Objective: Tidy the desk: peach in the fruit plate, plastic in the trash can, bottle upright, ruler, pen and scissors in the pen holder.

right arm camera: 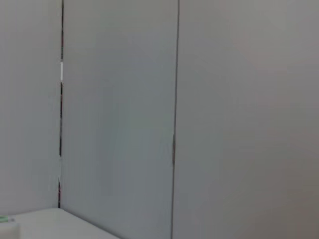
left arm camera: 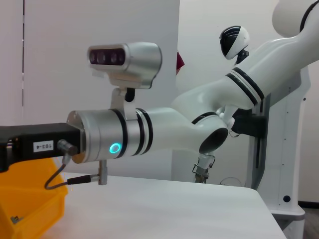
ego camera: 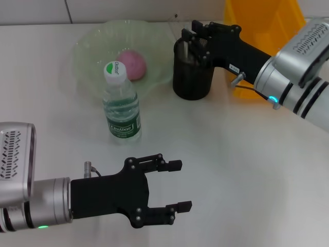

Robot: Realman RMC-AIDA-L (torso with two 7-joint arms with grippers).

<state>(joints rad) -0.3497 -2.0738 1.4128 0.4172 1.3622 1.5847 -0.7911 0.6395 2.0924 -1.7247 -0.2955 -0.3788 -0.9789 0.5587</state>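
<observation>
The right tool (ego camera: 198,43) is over the mouth of the black pen holder (ego camera: 192,77), up at about one o'clock on the tabletop (ego camera: 247,164), fingertips dipping at the rim; whether it grips anything I cannot tell, the dark fingers blend into the dark cup. The peach (ego camera: 132,64) sits in the pale green fruit plate (ego camera: 87,46) at eleven o'clock, and the bottle (ego camera: 121,105) stands upright just in front of the plate, cap up. The yellow trash can (ego camera: 272,20) waits behind the right arm. The left tool (ego camera: 175,186) hovers at seven o'clock, fingers spread wide, holding nothing. My read: this is a drop into the holder, so it should stay centred over the opening, release straight down, then lift vertically without nudging the cup. The left wrist view offers what the head view lacks: the right arm side-on, its blue ring lit, plus a corner of the yellow bin. The right wrist view shows mostly bare wall, no holder.
</observation>
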